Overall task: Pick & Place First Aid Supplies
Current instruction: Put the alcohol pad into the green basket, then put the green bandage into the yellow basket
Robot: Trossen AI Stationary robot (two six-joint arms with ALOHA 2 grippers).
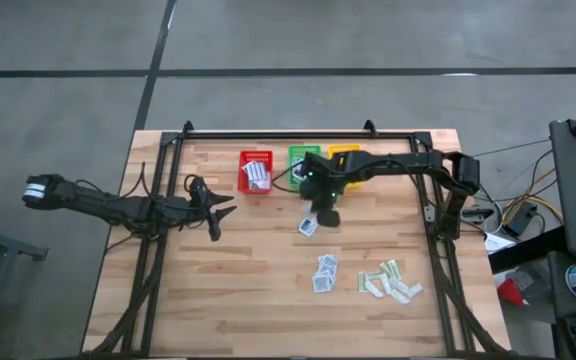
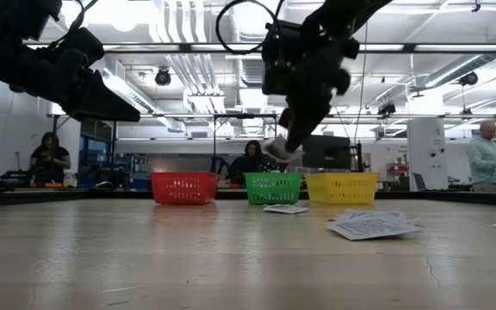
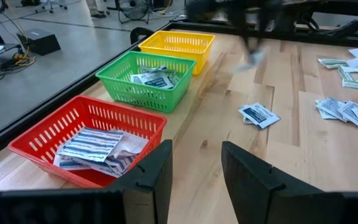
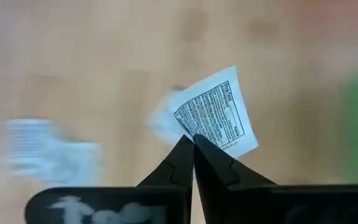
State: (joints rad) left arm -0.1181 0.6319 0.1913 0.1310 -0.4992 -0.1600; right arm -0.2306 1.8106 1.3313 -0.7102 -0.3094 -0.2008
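Wooden plank tabletop [image 1: 248, 280] under my arms carries red, green and yellow plastic baskets along its far edge. My right claw [image 4: 192, 142] is pinched tight on a small square white packet with printed text [image 4: 219, 115], held above the boards near the green plastic basket [image 1: 302, 160]. My left claw [image 3: 194, 165] hovers spread wide beside the red plastic basket [image 3: 42, 140].

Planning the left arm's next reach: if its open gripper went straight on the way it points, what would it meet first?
Probably bare table; the left gripper aims between the red basket and a loose packet, though depth is unclear.
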